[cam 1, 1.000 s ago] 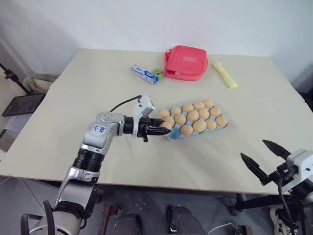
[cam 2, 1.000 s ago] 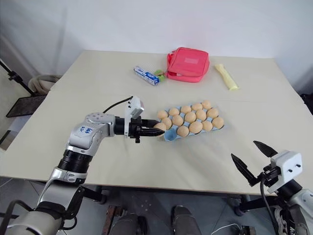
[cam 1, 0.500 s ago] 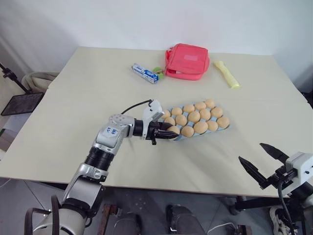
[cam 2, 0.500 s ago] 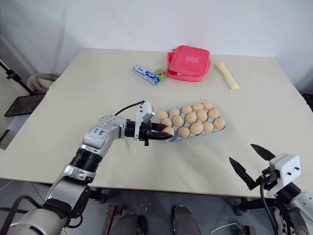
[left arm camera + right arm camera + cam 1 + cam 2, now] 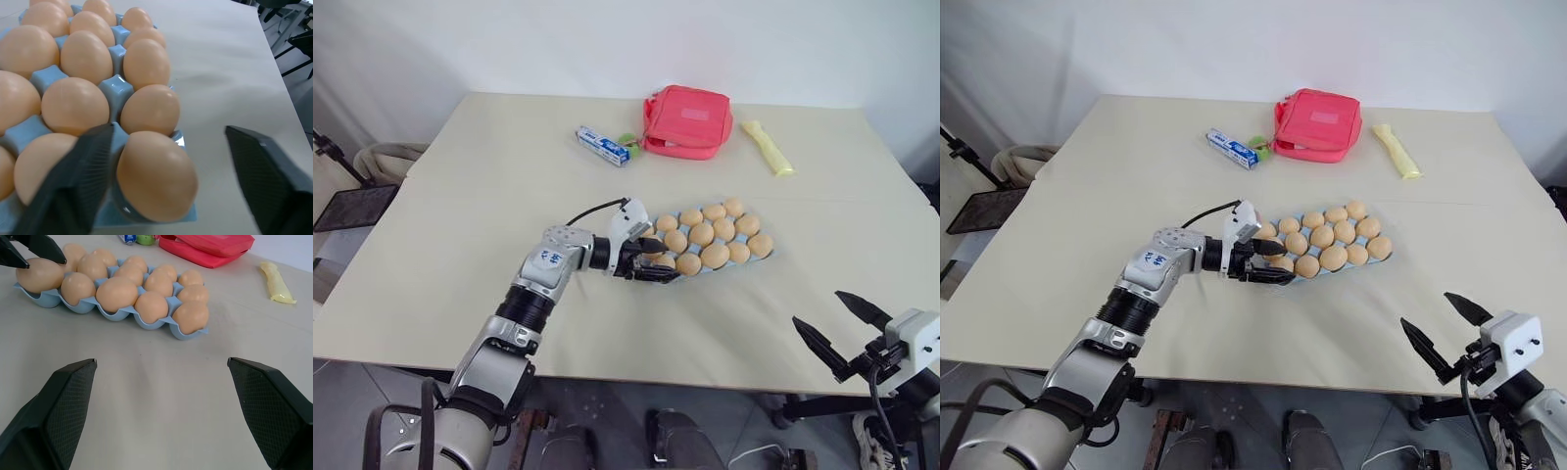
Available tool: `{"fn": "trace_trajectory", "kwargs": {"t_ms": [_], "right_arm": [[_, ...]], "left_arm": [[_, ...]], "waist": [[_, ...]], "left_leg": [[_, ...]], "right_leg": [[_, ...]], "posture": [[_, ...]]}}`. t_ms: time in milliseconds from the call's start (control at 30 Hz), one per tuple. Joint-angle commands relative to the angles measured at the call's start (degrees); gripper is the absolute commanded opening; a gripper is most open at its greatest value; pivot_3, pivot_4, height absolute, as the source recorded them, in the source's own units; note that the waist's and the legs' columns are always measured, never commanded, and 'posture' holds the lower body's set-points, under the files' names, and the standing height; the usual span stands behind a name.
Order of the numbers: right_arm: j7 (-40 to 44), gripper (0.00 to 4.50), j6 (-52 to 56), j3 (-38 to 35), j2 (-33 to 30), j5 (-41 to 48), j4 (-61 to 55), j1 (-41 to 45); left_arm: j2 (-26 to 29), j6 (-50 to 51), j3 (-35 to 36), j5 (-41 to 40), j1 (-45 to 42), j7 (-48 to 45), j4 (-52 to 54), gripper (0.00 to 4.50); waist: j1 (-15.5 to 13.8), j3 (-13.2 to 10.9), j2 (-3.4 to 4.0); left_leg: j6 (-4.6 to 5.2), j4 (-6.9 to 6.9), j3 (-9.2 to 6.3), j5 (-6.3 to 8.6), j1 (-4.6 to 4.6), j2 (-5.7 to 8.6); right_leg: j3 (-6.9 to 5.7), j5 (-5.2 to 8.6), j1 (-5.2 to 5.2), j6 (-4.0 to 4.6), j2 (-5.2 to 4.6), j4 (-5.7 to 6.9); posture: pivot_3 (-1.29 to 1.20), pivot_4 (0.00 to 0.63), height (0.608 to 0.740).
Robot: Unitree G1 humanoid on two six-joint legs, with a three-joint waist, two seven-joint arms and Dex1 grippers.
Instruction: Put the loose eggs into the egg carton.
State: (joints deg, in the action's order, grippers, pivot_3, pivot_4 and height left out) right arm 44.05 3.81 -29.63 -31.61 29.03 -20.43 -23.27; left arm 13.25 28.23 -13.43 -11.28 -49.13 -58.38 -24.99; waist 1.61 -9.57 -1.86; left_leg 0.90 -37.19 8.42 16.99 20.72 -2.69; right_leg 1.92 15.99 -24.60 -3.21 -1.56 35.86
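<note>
The light blue egg carton (image 5: 771, 253) lies on the table's middle right, with tan-orange eggs (image 5: 702, 234) in its cups. My left gripper (image 5: 658, 261) is open at the carton's near left corner. Its fingers (image 5: 78, 176) straddle one egg (image 5: 156, 176) that sits in the corner cup. One finger is close against that egg and the other stands well apart from it. Every egg I see sits in a carton cup. My right gripper (image 5: 818, 307) hangs open low over the table's near right part, with nothing between its fingers (image 5: 63, 406).
A red zip pouch (image 5: 687, 120) lies at the table's far side. A blue-and-white tube box (image 5: 602, 146) and a small green thing (image 5: 628, 143) are to its left, and a yellow packet (image 5: 766, 148) to its right. Bare tabletop surrounds the carton.
My left gripper carried an egg a little to the right over the carton's corner cup, then opened. The egg now rests in that cup. The right arm has not moved.
</note>
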Motion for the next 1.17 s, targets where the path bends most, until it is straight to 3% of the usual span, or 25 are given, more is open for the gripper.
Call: {"fn": "trace_trajectory", "kwargs": {"t_ms": [33, 167, 467, 767, 1167], "right_arm": [[0.2, 4.5, -0.95, -1.93, -0.78, 0.82, -1.25, 0.36], [1.76, 4.5, -0.95, -2.11, -2.25, 1.24, 0.33, 1.93], [6.48, 4.5, -0.96, -0.84, -7.45, 0.79, 8.34, 9.76], [11.01, 4.5, -0.26, 2.05, -10.51, -0.01, 13.52, 15.53], [17.63, 4.5, -0.58, 2.44, -15.53, -1.2, 20.21, 19.18]], "left_arm": [[0.87, -0.44, 2.75, -2.13, -0.77, -0.16, 5.16, 4.47], [4.38, 3.44, 5.79, -5.93, -0.77, -3.17, 8.19, 4.47], [15.81, 0.46, 13.5, -8.84, 3.9, -6.62, 10.05, 4.47], [27.12, -3.87, 18.6, -10.62, 14.06, -13.81, 11.28, 4.47], [29.46, -10.75, 21.81, -13.06, 15.97, -19.99, 5.83, 4.47]], "waist": [[0.03, 0.0, 0.0], [0.3, -0.01, 0.02], [0.08, -0.02, 0.03], [0.04, -0.03, 0.05], [-0.01, -0.04, 0.04]], "left_leg": [[0.0, 0.0, 0.0, 0.0, 0.0, 0.0], [-0.01, 0.04, 0.01, 0.0, -0.04, -0.03], [-0.04, 0.05, 0.03, 0.0, -0.1, -0.04], [-0.11, 0.07, 0.04, 0.06, -0.08, -0.1], [-0.07, 0.08, 0.04, 0.1, -0.05, -0.1]], "right_leg": [[0.0, 0.0, 0.0, 0.0, 0.0, 0.0], [0.01, 0.01, 0.0, 0.01, 0.02, 0.02], [-0.02, 0.03, 0.02, 0.05, 0.0, 0.04], [-0.08, 0.08, 0.0, 0.14, -0.03, 0.03], [-0.16, 0.11, -0.04, 0.19, -0.12, 0.0]], "posture": [[0.0, 0.15, 0.74], [0.0, 0.15, 0.74], [0.0, 0.15, 0.74], [0.0, 0.15, 0.74], [0.0, 0.15, 0.74]]}}
